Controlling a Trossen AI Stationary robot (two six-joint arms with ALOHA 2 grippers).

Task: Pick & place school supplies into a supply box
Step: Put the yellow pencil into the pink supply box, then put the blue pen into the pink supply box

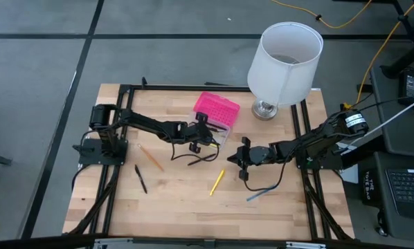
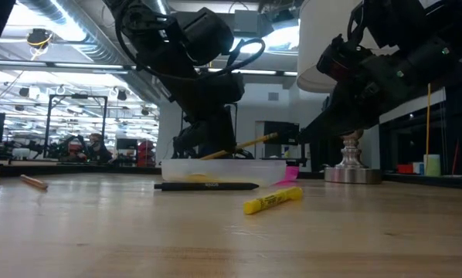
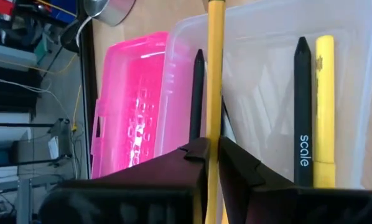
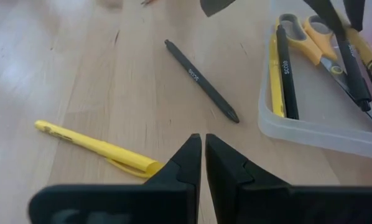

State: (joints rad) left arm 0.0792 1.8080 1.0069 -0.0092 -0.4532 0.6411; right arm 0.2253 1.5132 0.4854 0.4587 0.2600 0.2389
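The supply box lies open: its pink half (image 1: 217, 109) is farther back, its clear half (image 3: 260, 74) nearer. In the clear half lie yellow-handled scissors (image 4: 307, 34), a yellow pen (image 3: 325, 106) and black pens (image 3: 302, 112). My left gripper (image 3: 212, 144) hangs over the clear half, shut on a yellow pencil (image 2: 246, 144). My right gripper (image 4: 203, 138) is shut on nothing, above the table just right of the box. A black pen (image 4: 201, 81) and a yellow pen (image 4: 96, 148) lie flat on the table before it. My left gripper pinches the yellow pencil's shaft (image 3: 215, 118) between its two fingers, coming from the table's left and slanting down. The pencil lies across the fingers and sticks out on both sides of their tips. It is tilted over the clear half; whether its low end touches the box I cannot tell.
A white lamp (image 1: 284, 59) stands to the right of the box at the back right. On the left part of the table lie an orange pencil (image 1: 151, 158) and another black pen (image 1: 140, 178). A blue pen (image 1: 259, 195) lies near the front right.
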